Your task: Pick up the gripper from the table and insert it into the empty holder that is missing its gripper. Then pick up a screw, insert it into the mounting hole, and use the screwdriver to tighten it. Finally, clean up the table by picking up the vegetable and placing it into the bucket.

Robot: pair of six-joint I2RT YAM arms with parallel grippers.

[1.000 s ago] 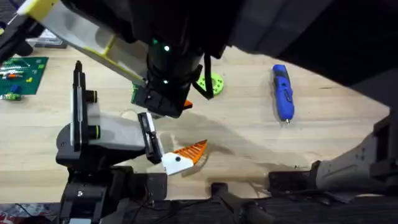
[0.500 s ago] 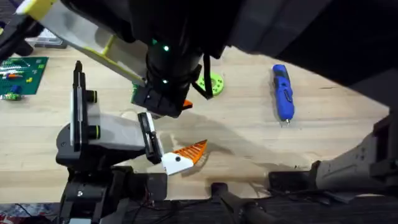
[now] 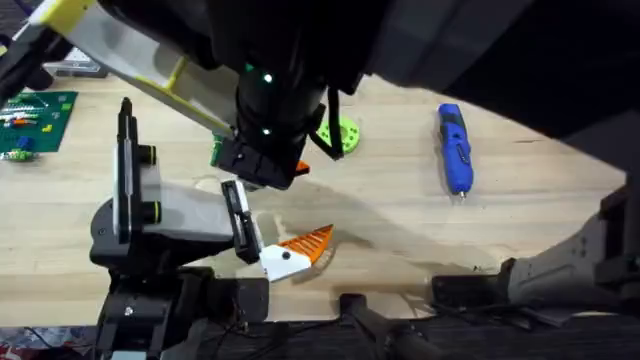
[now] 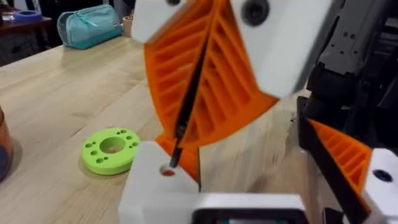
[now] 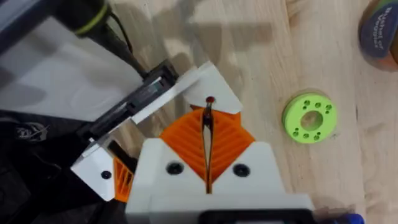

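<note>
With the gripper (image 3: 298, 250) seated at the holder (image 3: 238, 222), at 6 o'clock on the counter (image 3: 400, 230), we would lower the right tool (image 5: 208, 115), its pads pinching what seems a small screw (image 5: 210, 101), plumb into the mounting hole, the screwdriver (image 3: 454, 150) waiting at 2 o'clock.

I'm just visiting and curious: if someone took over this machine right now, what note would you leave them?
Right gripper: shut, tips holding a small dark screw at the hole in a white part by the holder.
Left gripper: open.
Gripper: at the holder's bracket end; seating unclear.
Screwdriver: lying on the table, unused.
Left to do: tighten the screw, then put the vegetable into the bucket.
</note>
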